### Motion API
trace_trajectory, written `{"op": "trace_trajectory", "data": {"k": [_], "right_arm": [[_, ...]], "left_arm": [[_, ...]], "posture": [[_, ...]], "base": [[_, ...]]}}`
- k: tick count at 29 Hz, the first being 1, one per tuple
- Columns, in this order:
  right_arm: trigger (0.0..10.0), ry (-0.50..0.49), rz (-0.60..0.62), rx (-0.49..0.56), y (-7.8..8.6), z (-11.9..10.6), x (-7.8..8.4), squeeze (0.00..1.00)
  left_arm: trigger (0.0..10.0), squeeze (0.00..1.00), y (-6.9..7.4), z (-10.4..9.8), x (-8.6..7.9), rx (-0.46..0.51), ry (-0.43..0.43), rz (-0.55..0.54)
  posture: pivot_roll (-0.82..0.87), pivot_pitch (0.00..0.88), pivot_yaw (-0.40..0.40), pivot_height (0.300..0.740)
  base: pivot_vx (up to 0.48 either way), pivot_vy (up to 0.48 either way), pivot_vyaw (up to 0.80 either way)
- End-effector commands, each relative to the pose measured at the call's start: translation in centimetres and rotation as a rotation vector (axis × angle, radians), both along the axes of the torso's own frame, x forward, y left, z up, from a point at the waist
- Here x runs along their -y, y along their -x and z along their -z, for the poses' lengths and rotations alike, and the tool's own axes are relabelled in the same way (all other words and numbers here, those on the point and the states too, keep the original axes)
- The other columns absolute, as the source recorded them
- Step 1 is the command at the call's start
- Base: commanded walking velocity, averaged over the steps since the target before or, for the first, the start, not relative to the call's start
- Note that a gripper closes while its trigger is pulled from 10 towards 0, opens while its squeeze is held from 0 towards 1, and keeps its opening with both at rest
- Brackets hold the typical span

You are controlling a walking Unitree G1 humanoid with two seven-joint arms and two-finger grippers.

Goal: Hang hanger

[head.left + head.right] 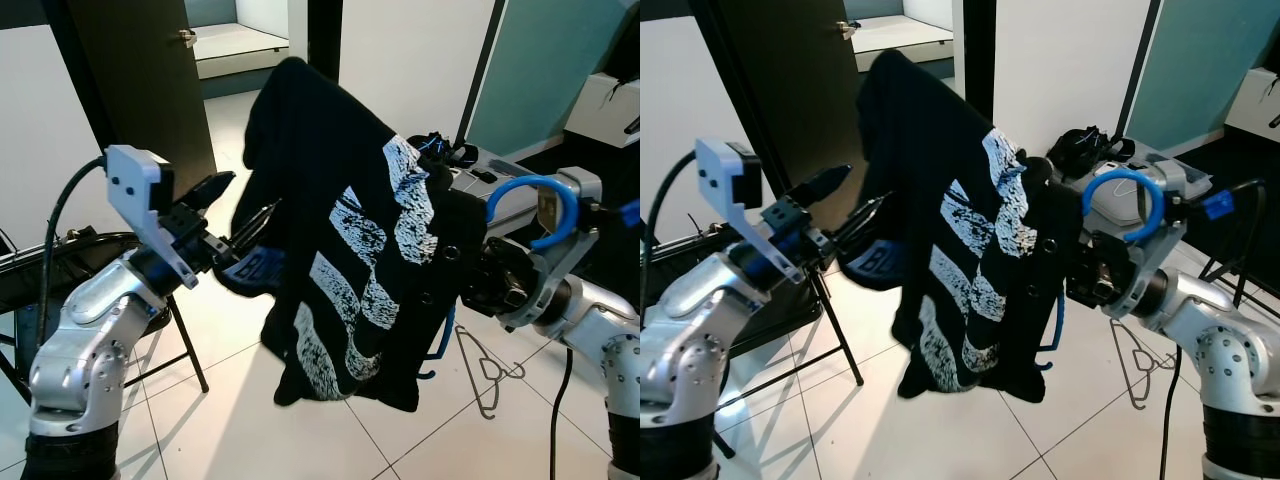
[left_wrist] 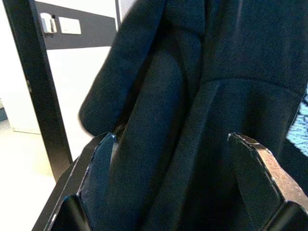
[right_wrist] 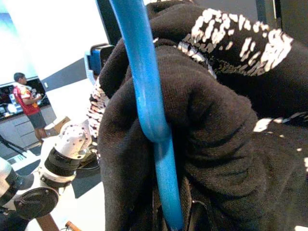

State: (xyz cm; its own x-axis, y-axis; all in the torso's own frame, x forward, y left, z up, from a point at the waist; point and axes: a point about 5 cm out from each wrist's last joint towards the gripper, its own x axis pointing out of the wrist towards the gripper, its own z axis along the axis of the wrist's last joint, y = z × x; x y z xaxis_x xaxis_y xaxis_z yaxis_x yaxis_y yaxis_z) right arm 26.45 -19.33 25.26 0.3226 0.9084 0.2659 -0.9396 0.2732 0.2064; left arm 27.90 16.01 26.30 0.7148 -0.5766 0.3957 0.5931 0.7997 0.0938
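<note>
A black garment (image 1: pixel 340 230) with white print hangs in the air between my two arms, its top corner raised high. A blue hanger (image 3: pixel 151 110) runs through the bunched fabric; a piece of the blue hanger (image 1: pixel 445 345) pokes out below the garment's right edge. My right gripper (image 1: pixel 478 280) is pressed into the garment's right side, shut on the hanger and the cloth around it, its fingers mostly hidden. My left gripper (image 1: pixel 235 210) is open at the garment's left edge, and dark fabric (image 2: pixel 192 120) lies across the gap between its fingertips.
A wire hanger (image 1: pixel 487 375) lies on the tiled floor at the right. A black folding frame (image 1: pixel 185 345) stands at the left beside my left arm. A dark door (image 1: pixel 130 80) is behind it. A person (image 3: pixel 26 98) stands far off.
</note>
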Motion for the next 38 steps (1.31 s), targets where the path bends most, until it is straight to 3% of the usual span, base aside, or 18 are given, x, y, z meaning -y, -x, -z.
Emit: {"op": "trace_trajectory", "data": {"k": [1,9,10,12,13,14,19,28,30,34,36,38], "right_arm": [[10.0,-0.019,-0.04,0.048,0.7,-1.0,-0.1,0.0],[10.0,-0.027,-0.078,0.056,1.4,-1.1,-0.5,0.0],[10.0,-0.03,-0.081,0.056,1.4,-1.1,-0.6,0.0],[10.0,-0.03,-0.081,0.056,1.4,-1.1,-0.6,0.0],[10.0,-0.033,-0.083,0.056,1.4,-1.2,-0.6,0.0],[10.0,-0.035,-0.08,0.06,1.4,-1.3,-0.6,0.0],[10.0,-0.032,-0.065,0.067,1.2,-1.5,-0.4,0.0],[10.0,-0.024,-0.027,0.067,0.9,-1.4,-0.2,0.0],[10.0,-0.01,0.007,0.062,0.6,-1.2,-0.1,0.0],[10.0,0.035,0.128,0.021,-0.6,-0.3,0.4,0.0],[10.0,0.035,0.128,0.021,-0.6,-0.3,0.4,0.0],[10.0,0.049,0.209,-0.006,-1.4,0.1,0.9,0.0]], "left_arm": [[10.0,0.0,-0.2,0.2,-0.1,0.0,-0.032,-0.022],[10.0,0.0,-0.5,-0.4,0.3,0.048,-0.038,-0.017],[9.3,0.0,-0.3,-0.3,0.5,0.048,-0.042,0.004],[9.3,0.0,-0.3,-0.3,0.5,0.048,-0.042,0.004],[1.4,0.0,-0.2,-0.2,0.6,0.044,-0.046,0.02],[0.0,0.0,0.1,0.0,1.0,0.038,-0.055,0.058],[0.0,0.0,0.5,0.4,1.6,0.032,-0.061,0.112],[0.0,0.0,0.2,0.5,1.2,0.036,-0.06,0.084],[0.0,0.0,0.0,0.3,0.7,0.041,-0.061,0.052],[0.0,0.0,-0.8,-0.7,-2.3,0.074,-0.061,-0.098],[0.0,0.0,-0.8,-0.7,-2.3,0.074,-0.061,-0.098],[0.0,0.0,-0.9,-1.7,-4.5,0.103,-0.058,-0.182]], "posture": [[-0.01,0.0,0.007,0.74],[-0.01,0.0,0.012,0.74],[-0.01,0.0,0.012,0.74],[-0.01,0.0,0.012,0.74],[-0.01,0.0,0.012,0.74],[-0.01,0.0,0.012,0.74],[-0.01,0.0,0.008,0.74],[-0.01,0.0,0.009,0.74],[-0.01,0.0,0.009,0.74],[-0.01,0.0,0.008,0.74],[-0.01,0.0,0.008,0.74],[-0.01,0.0,0.008,0.74]], "base": [[0.0,0.0,0.0],[0.0,0.0,0.0],[0.0,0.0,0.0],[0.0,0.0,0.0],[0.0,0.0,0.0],[0.0,0.0,0.0],[0.0,0.0,0.0],[0.0,0.0,0.0],[0.0,0.0,0.0],[0.0,0.0,0.0],[0.0,0.0,0.0],[0.0,0.0,0.0]]}}
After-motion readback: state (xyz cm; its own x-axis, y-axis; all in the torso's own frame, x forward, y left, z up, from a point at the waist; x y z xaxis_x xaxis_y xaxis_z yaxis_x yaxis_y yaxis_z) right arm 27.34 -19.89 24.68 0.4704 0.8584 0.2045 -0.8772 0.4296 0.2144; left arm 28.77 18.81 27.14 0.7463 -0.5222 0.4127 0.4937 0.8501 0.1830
